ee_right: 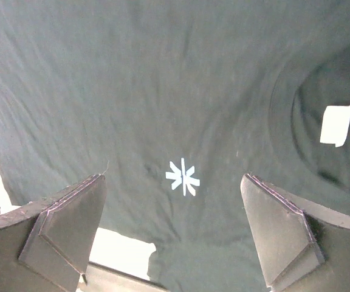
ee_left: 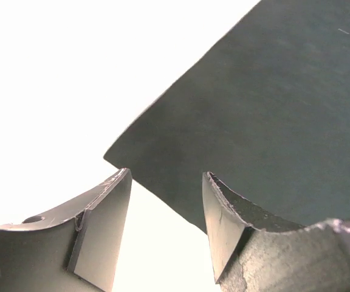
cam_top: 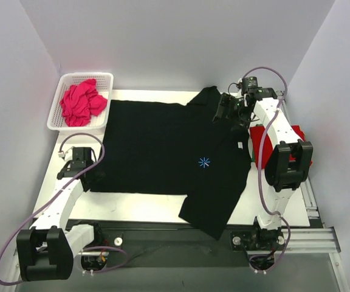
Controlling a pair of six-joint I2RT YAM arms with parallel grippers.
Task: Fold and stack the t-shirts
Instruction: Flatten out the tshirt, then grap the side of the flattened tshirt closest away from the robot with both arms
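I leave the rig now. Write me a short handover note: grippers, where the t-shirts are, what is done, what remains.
Left gripper: open at the black t-shirt's near left corner, nothing pinched.
Right gripper: open above that shirt near its collar, empty.
The black t-shirt lies spread flat on the table; magenta t-shirt crumpled in the white mesh basket; red t-shirt under the right arm, partly hidden.
Done: black one laid out. Left: folding it, the magenta one, stacking.
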